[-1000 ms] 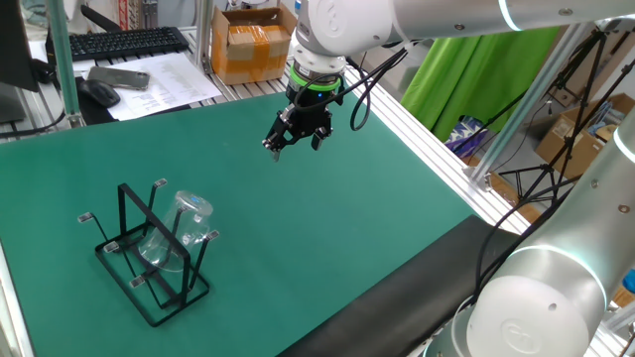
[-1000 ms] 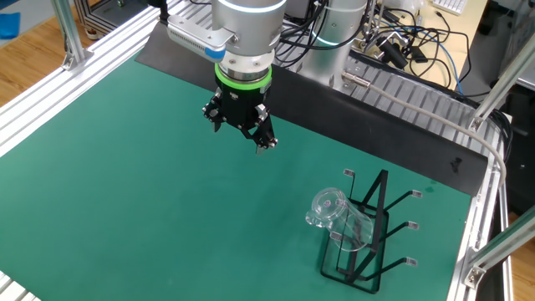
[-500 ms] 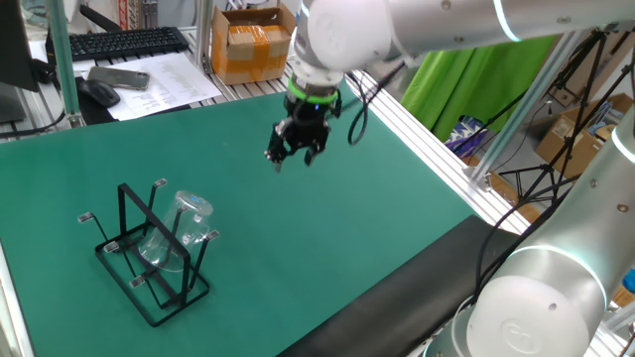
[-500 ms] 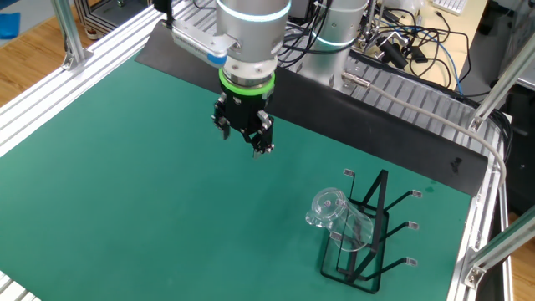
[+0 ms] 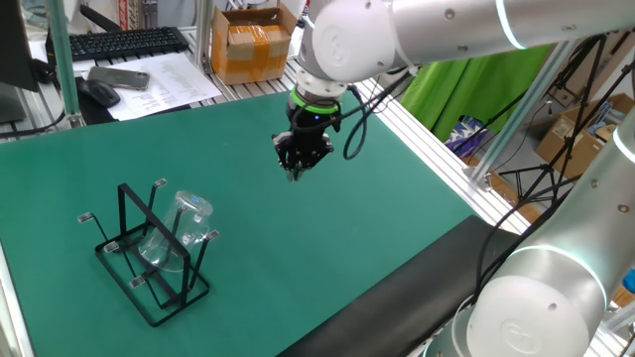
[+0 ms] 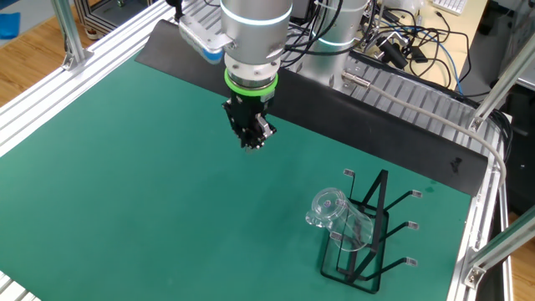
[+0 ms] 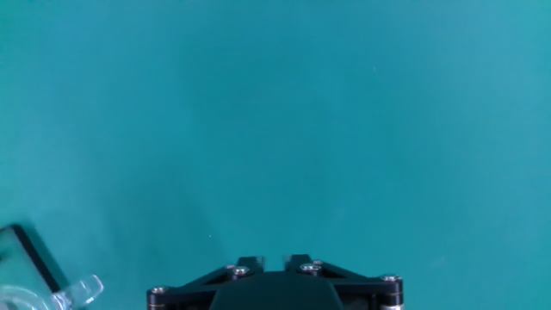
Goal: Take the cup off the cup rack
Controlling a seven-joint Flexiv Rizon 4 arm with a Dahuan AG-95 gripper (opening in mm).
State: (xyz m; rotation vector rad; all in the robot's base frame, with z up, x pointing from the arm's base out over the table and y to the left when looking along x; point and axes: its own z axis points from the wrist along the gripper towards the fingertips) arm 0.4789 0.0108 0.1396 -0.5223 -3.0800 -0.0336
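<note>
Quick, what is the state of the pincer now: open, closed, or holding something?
Pincer: closed, holding nothing, above the mat, apart from the cup on the rack.

Bare mat (image 5: 248, 213) toward cup (image 5: 187, 223), seemingly.

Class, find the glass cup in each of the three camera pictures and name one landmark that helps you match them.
One fixed view: the cup hangs tilted on the cup rack, lower left.
The other fixed view: the cup is lower right, on the rack's left side.
Hand view: a clear cup edge and a black rack bar show at the bottom left corner.
Shared landmark: the green mat.
</note>
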